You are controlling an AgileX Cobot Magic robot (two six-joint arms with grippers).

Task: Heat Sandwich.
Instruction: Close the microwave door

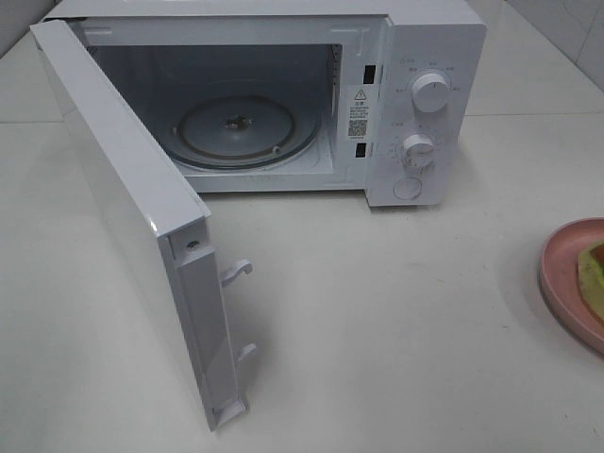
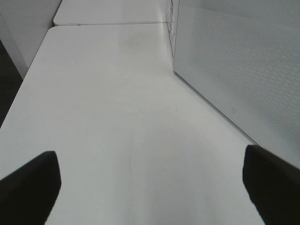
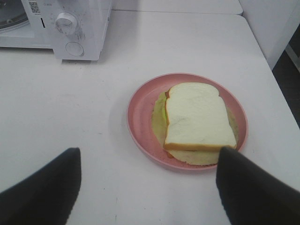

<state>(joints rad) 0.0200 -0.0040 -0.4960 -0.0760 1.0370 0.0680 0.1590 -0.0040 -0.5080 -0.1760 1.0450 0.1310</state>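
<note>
Microwave [image 1: 283, 94] door [image 1: 132, 226] stands wide open, turntable [image 1: 236, 130] bare; the sandwich [image 3: 199, 117] is not in yet. It lies flat on the plate [image 3: 140, 115], well off to my right on the table [image 1: 377, 311]. My right gripper [image 3: 147, 187] hovers short of the plate, fingers spread and holding nothing. My left gripper [image 2: 150, 187] is spread fully too, empty, over bare table beside the door's outer face. Step in hand, as I judge it: take the plate and carry it into the cavity. To do it well I'd come in low at the near rim, pinch rim only, keep the plate level so the bread doesn't slide, and steer wide of the door's latch hooks [image 1: 236, 272]. High view shows the open cavity and door swing, but only a sliver of plate at its edge and neither gripper. Right wrist view gives the whole sandwich and my finger spread; left wrist view shows only table and door.
</note>
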